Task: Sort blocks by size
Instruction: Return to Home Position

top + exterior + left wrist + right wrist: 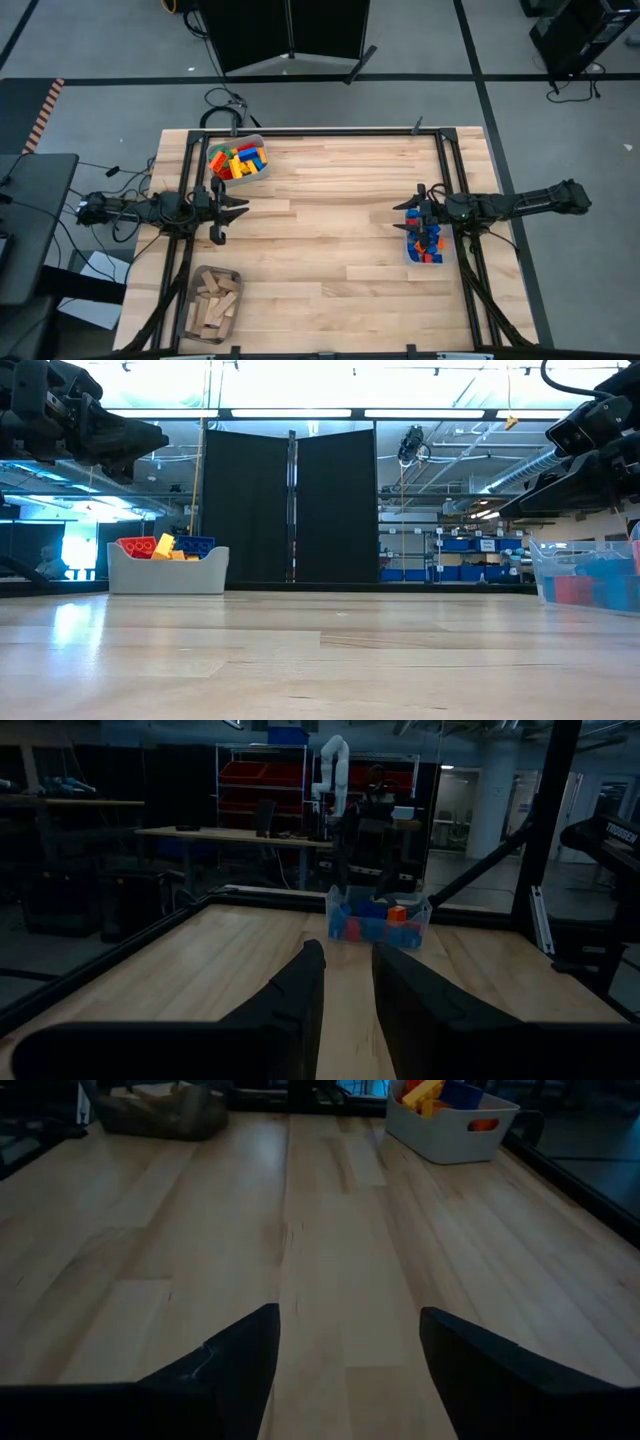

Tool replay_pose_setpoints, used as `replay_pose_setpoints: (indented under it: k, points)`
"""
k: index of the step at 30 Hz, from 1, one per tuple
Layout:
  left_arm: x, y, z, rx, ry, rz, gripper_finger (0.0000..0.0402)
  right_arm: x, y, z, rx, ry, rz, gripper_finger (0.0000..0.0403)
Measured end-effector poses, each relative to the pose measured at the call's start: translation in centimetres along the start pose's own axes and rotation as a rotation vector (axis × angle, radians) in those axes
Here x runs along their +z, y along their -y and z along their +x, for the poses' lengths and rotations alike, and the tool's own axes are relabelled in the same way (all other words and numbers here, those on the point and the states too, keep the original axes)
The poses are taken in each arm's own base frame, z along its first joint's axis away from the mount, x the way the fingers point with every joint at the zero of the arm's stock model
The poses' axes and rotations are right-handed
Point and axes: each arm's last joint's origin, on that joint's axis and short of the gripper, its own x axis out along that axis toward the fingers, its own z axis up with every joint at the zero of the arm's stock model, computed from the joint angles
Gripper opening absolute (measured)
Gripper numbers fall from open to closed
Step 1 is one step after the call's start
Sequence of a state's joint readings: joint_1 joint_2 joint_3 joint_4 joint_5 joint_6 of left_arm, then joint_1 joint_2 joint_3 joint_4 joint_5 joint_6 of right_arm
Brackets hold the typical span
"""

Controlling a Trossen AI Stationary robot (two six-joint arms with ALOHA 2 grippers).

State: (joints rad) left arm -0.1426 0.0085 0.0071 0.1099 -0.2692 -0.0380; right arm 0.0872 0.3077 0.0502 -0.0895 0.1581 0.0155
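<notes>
High view: the blocks were all binned. Studded bricks (235, 160) filled the grey bin (262, 172). More lay in the clear bin (412, 258), well apart from the grey bin across the table (330, 230), and tan wooden pieces (213, 303) sat in the dark bin (196, 275), near the grey bin along the same side. The left gripper (238, 208) hung between the grey and dark bins, and the right gripper (408, 212) over the clear bin.

Low view: both arms hung high, and no block lay on the boards beyond the grey bin.

Left wrist view: the left fingers (305, 990) stood a narrow gap apart, holding nothing.

Right wrist view: the right fingers (250, 1350) were spread wide and empty, facing the grey bin.

Homing well probably meant lifting clear of the bin rims first, then retracting slowly and level.
</notes>
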Motion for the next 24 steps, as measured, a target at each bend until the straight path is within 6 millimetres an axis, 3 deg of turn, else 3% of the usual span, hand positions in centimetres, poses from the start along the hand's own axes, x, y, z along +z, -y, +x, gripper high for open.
replay_pose_setpoints:
  k: [24]
  points:
    - [0.0, 0.0, 0.0, 0.0, 0.0, 0.0, 0.0097, 0.0, 0.0, 0.0, 0.0, 0.0, 0.0, 0.0257]
